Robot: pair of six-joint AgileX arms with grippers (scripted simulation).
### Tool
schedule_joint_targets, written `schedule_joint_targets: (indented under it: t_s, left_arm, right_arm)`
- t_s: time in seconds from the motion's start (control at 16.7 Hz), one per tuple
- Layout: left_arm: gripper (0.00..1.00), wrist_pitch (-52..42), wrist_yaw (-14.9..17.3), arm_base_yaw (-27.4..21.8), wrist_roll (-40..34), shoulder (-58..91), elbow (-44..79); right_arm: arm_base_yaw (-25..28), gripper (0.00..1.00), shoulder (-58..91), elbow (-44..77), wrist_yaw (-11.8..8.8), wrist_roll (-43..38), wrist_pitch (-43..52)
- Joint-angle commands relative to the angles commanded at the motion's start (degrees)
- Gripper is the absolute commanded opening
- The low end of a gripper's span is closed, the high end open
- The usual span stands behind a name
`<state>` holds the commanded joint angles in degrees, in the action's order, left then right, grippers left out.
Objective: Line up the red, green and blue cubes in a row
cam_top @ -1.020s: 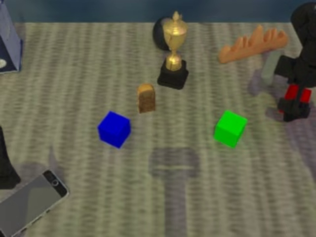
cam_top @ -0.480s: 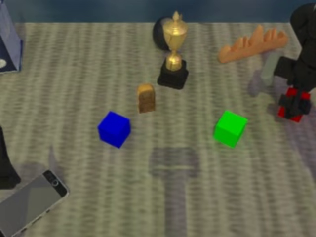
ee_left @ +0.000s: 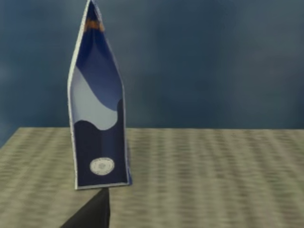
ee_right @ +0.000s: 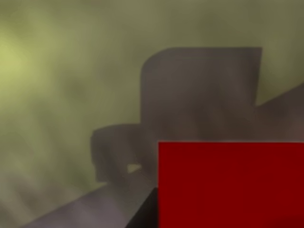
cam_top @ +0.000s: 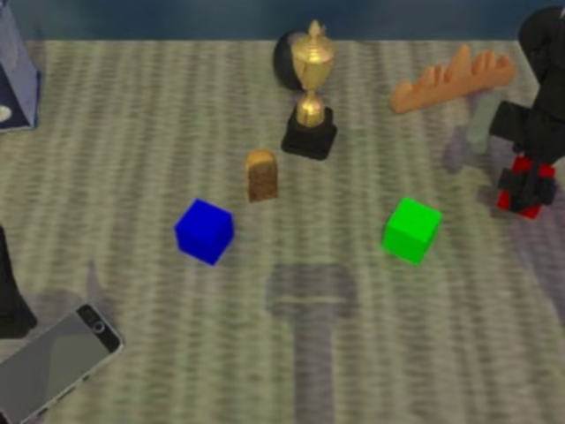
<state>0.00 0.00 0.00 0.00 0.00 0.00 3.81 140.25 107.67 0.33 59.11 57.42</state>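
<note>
Tabletop's [cam_top: 132, 132] right edge: right tool [cam_top: 527, 190] points down, clenched on red cube [cam_top: 505, 200]; left arm parked.

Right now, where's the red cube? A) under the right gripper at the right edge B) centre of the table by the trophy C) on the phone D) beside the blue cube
A: the red cube sits under the right gripper at the table's right edge, red showing on either side of it.

Right gripper [cam_top: 526, 188] low at table's right; left arm [cam_top: 11, 296] parked left.
</note>
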Motion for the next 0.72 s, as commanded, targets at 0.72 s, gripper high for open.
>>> schedule_joint_targets:
  t_s: [0.72]
  left_arm:
    - [1.0,0.0,0.0,0.0,0.0,0.0,0.0]
  right_arm:
    - [0.5,0.0,-5.2,9.7,-0.3,-0.6,14.7]
